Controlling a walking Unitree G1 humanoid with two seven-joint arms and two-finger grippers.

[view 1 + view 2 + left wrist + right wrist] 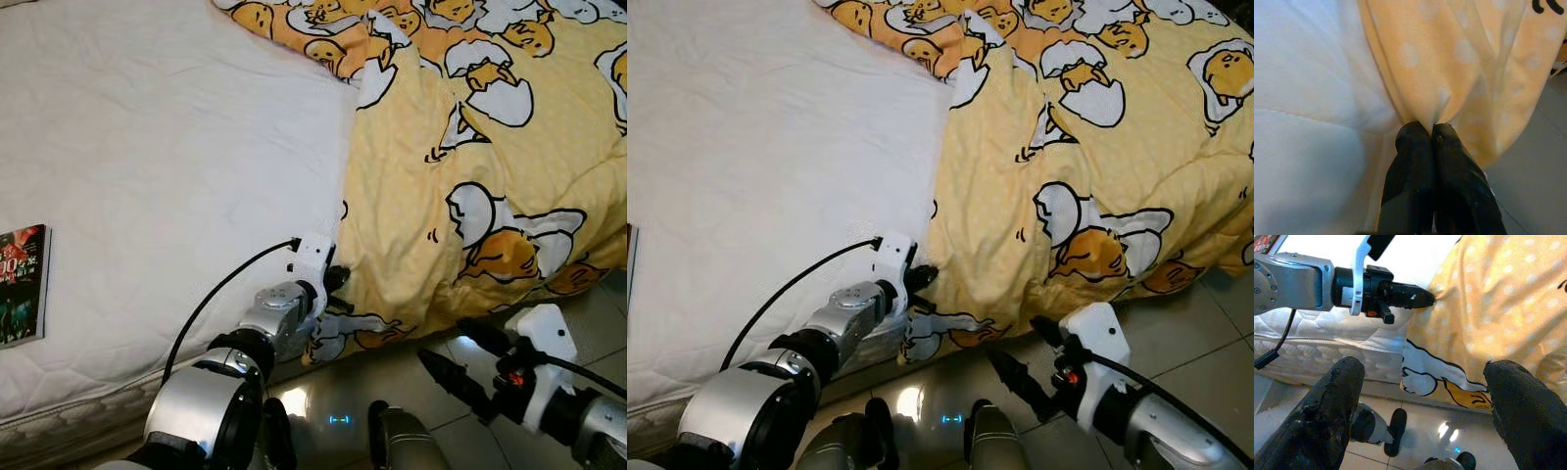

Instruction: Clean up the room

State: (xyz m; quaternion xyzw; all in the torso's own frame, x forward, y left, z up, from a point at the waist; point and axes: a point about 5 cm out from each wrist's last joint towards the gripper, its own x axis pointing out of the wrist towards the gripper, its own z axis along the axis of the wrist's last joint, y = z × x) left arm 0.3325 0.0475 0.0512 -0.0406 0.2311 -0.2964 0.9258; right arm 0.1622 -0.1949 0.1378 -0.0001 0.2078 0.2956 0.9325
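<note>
At lower centre of the frame, the left gripper (338,277) pinches the duvet (490,166) edge, likely to pull it across the mattress (167,147), while the right gripper (468,358) waits open at lower right.

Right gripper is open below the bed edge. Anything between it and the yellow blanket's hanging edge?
Nothing visible. The right gripper hangs open over the floor tiles facing the blanket, with only air between. The left gripper is shut on the blanket's edge nearby.

The blanket (490,157) is yellow with pale dots and white-and-orange egg cartoons; the mattress (167,166) is white, quilted.
</note>
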